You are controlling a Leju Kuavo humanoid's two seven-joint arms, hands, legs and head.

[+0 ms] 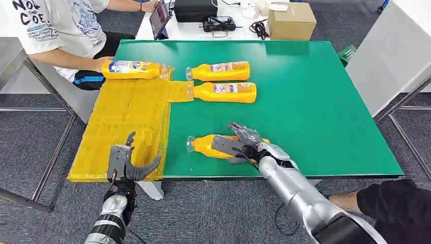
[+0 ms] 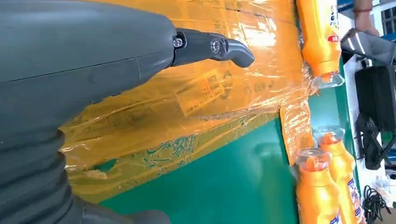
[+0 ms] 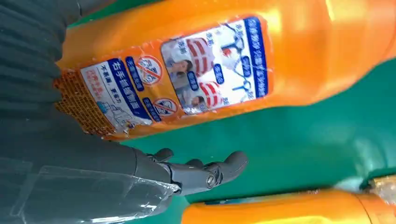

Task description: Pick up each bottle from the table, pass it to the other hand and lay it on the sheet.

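Note:
Near the table's front edge lies an orange bottle (image 1: 206, 146) on its side, cap pointing left. My right hand (image 1: 243, 145) is over its body with the fingers spread; in the right wrist view the bottle's label (image 3: 187, 74) is close up and the fingers (image 3: 205, 172) stretch past it without wrapping it. My left hand (image 1: 125, 162) hovers open above the front of the yellow sheet (image 1: 127, 117), holding nothing. Two more bottles (image 1: 218, 71) (image 1: 225, 92) lie mid-table just right of the sheet. A further bottle (image 1: 131, 69) lies across the sheet's far end.
A person in a white shirt (image 1: 56, 25) sits at the table's far left corner, one hand near the far bottle. Behind the green table (image 1: 330, 101) stand a cardboard box (image 1: 291, 20) and a tablet (image 1: 159, 18). Another person's dark sleeve (image 1: 396, 203) is at lower right.

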